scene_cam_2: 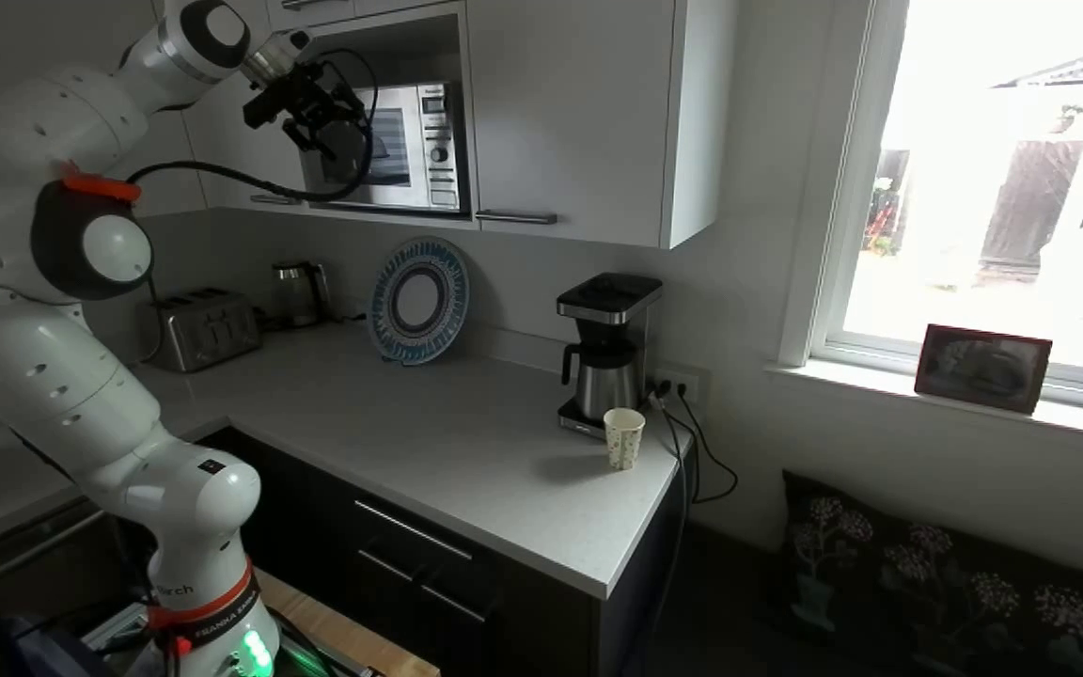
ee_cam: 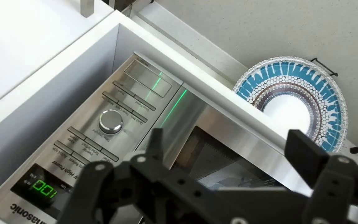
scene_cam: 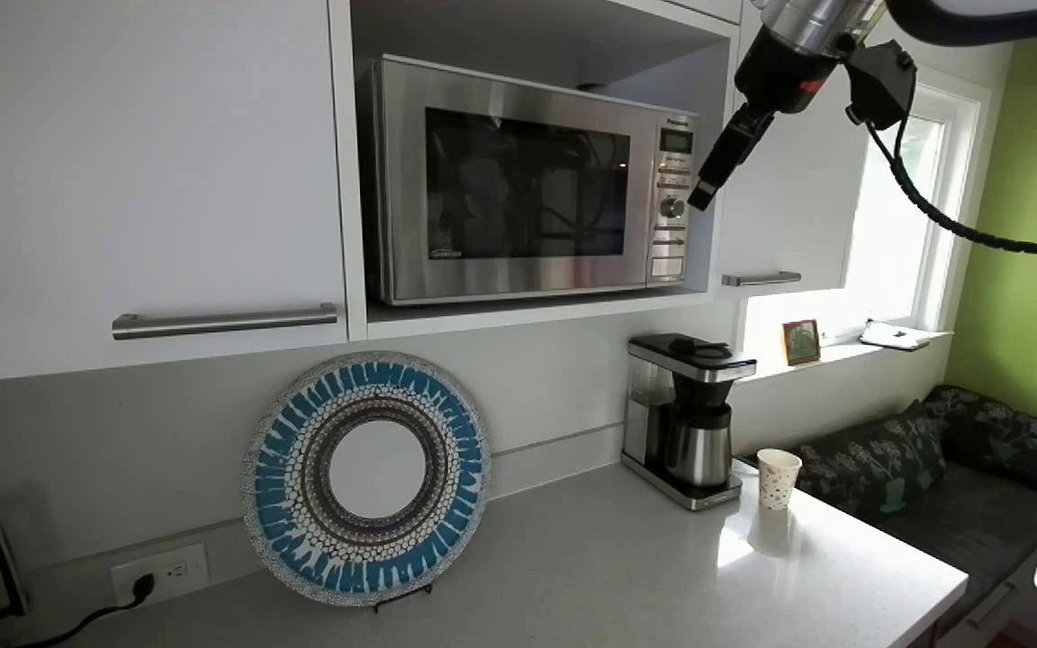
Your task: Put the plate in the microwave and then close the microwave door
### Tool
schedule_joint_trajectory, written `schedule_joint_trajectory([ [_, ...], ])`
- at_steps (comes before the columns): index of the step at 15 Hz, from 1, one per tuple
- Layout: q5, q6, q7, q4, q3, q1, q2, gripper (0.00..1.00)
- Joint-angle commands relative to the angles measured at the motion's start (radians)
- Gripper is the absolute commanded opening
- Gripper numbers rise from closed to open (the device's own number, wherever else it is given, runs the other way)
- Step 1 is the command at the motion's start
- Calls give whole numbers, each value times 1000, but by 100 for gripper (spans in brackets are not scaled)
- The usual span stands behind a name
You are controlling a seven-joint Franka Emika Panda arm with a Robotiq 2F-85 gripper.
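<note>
The pale worktop [scene_cam_2: 391,414] carried a toaster [scene_cam_2: 208,329], a kettle [scene_cam_2: 295,296], a propped blue-patterned plate [scene_cam_2: 420,301], a coffee maker [scene_cam_2: 609,371] and a speckled cup [scene_cam_2: 623,440]; farther right shone a window [scene_cam_2: 983,216]. A band [scene_cam_2: 227,611] on the arm [scene_cam_2: 53,371] read "FRANKA". Higher and to the right, the end effector [ee_cam: 225,137], its fingers [ee_cam: 305,155] wide apart, hung before the microwave [scene_cam: 545,184], set in a cabinet niche [scene_cam: 527,36], microwave door [scene_cam: 514,189] closed; the control panel [ee_cam: 85,137] read "Panasonic", "High Power" and a green 100.

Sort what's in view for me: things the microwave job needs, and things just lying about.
For the job:
microwave
microwave door, shut
tool, open
The plate belongs too, propped on the worktop.

Just lying about:
coffee maker
cup
toaster
kettle
picture frame
</note>
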Motion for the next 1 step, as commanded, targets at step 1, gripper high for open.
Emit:
schedule_joint_trajectory([
  [1, 3, -4, -2, 9, 8, -9, 5, 100],
])
